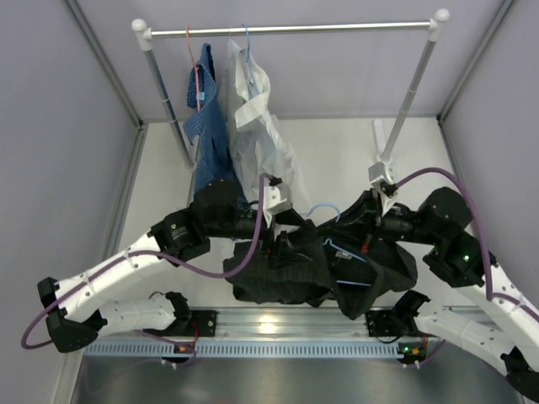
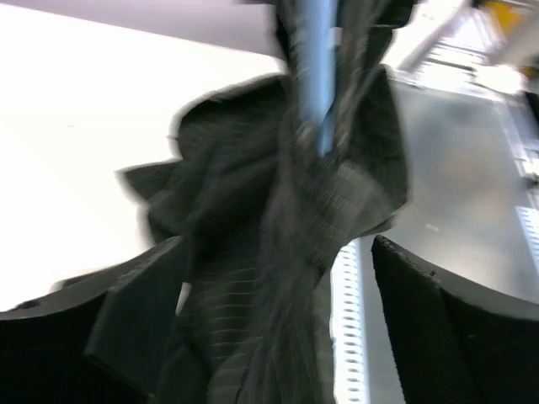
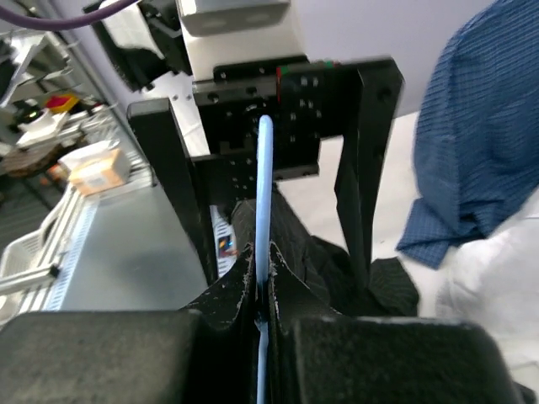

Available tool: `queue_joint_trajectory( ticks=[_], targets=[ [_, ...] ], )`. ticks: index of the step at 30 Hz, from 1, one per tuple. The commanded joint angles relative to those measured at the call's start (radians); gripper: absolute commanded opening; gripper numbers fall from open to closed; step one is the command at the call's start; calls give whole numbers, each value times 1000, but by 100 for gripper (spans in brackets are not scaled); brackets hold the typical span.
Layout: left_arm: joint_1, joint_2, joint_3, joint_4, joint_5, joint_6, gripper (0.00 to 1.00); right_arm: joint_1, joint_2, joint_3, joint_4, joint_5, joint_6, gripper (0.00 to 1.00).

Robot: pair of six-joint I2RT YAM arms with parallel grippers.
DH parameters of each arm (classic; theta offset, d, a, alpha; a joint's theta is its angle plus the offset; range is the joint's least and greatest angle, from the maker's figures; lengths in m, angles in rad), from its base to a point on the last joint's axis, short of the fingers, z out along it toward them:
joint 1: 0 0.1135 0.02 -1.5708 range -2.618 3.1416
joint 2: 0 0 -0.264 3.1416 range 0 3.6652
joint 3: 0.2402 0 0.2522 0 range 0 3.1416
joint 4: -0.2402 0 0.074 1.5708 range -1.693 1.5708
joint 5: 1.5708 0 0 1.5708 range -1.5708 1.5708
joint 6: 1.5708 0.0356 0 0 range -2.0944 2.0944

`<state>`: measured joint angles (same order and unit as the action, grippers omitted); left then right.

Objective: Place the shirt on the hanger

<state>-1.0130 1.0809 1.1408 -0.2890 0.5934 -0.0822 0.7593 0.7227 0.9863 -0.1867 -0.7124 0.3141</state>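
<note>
The black pinstriped shirt (image 1: pixel 286 278) hangs bunched above the table near the front edge, between both arms. The light-blue wire hanger (image 1: pixel 324 208) is partly inside it, with its hook showing behind the cloth. My right gripper (image 1: pixel 364 229) is shut on the hanger wire (image 3: pixel 265 185), which runs straight out between its fingertips (image 3: pixel 264 261) over the shirt (image 3: pixel 337 261). My left gripper (image 1: pixel 282 244) faces it. Its jaws (image 2: pixel 282 278) stand wide open around hanging shirt folds (image 2: pixel 253 194), with a gap beside the right finger (image 2: pixel 455 320). The hanger (image 2: pixel 316 67) shows blurred above.
A clothes rack (image 1: pixel 286 31) stands at the back, with posts left (image 1: pixel 160 93) and right (image 1: pixel 413 93). On it hang a blue patterned shirt (image 1: pixel 206 109) and a white shirt (image 1: pixel 253 109), which droops onto the table. A metal rail (image 1: pixel 278 324) runs along the front edge.
</note>
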Motion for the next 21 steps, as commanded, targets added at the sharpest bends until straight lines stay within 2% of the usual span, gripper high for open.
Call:
queue_joint_trajectory(
  ticks=[1, 5, 8, 10, 16, 21],
  targets=[
    [2, -123, 1, 44, -244, 2, 98, 12, -77, 54, -44, 144, -81, 0],
    [2, -323, -108, 31, -484, -62, 98, 11, -109, 165, -302, 388, -139, 0],
    [2, -504, -254, 82, -628, -123, 98, 12, -135, 222, -381, 444, -167, 0],
    [2, -591, -350, 106, -655, -152, 98, 12, -154, 251, -424, 455, -171, 0],
    [2, -665, -536, 212, -598, -191, 98, 12, -115, 441, -520, 443, -176, 0],
    [2, -636, -641, 445, -419, -183, 98, 12, -39, 561, -597, 436, -194, 0]
  ],
)
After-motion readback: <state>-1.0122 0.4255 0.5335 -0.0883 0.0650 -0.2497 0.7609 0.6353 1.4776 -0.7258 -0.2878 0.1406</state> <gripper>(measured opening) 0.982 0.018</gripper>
